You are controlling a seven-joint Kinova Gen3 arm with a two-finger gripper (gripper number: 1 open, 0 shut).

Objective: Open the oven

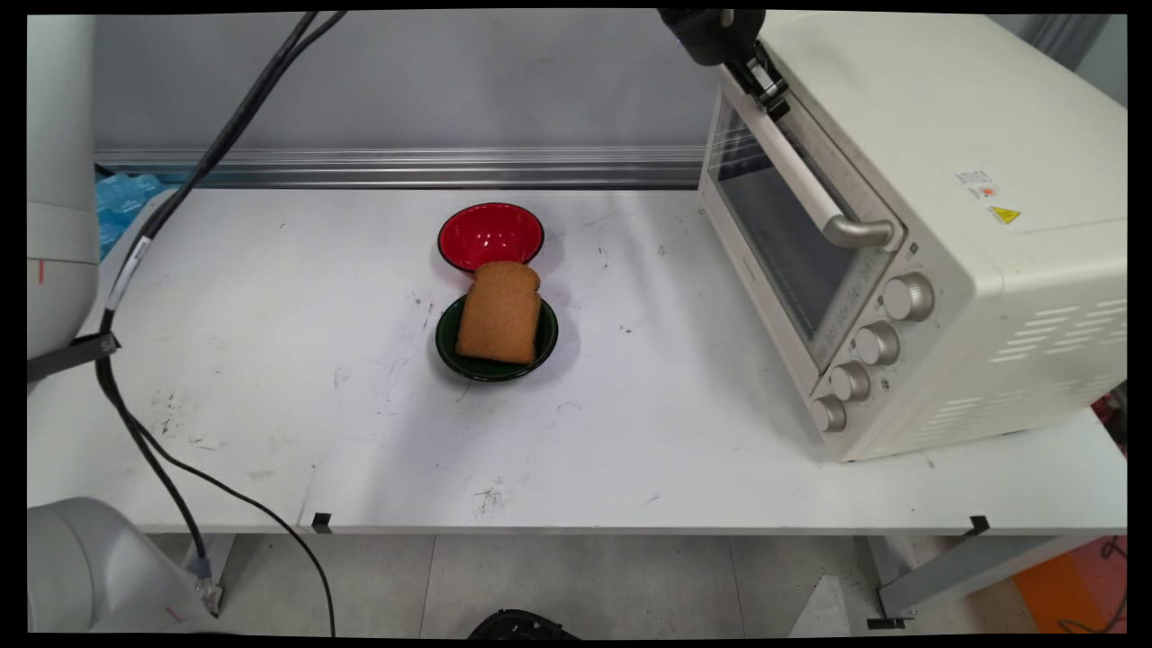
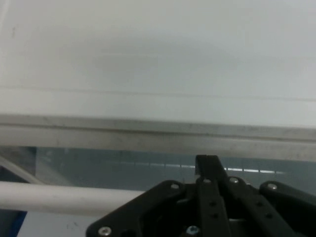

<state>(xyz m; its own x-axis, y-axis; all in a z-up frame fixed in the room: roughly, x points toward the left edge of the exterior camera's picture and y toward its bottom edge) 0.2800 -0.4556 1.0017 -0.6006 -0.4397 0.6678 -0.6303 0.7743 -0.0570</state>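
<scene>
My black gripper (image 1: 772, 101) hangs at the top of the main view, against the upper left corner of a cream toaster oven (image 1: 945, 180). Its fingers are pressed together with nothing between them, the tips touching or nearly touching the top edge of the closed glass door (image 1: 783, 243). In the hand view the gripper (image 2: 207, 161) points at the seam between door and oven top, and the white door handle (image 2: 54, 196) runs across just below the tips. In the main view the handle (image 1: 810, 184) slants down the door.
A brown slice of bread (image 1: 499, 312) lies across a dark green bowl (image 1: 447, 346) at the table's middle. A red bowl (image 1: 490, 236) stands right behind it. Several knobs (image 1: 877, 342) line the oven's front. Black cables (image 1: 135, 270) hang at the left.
</scene>
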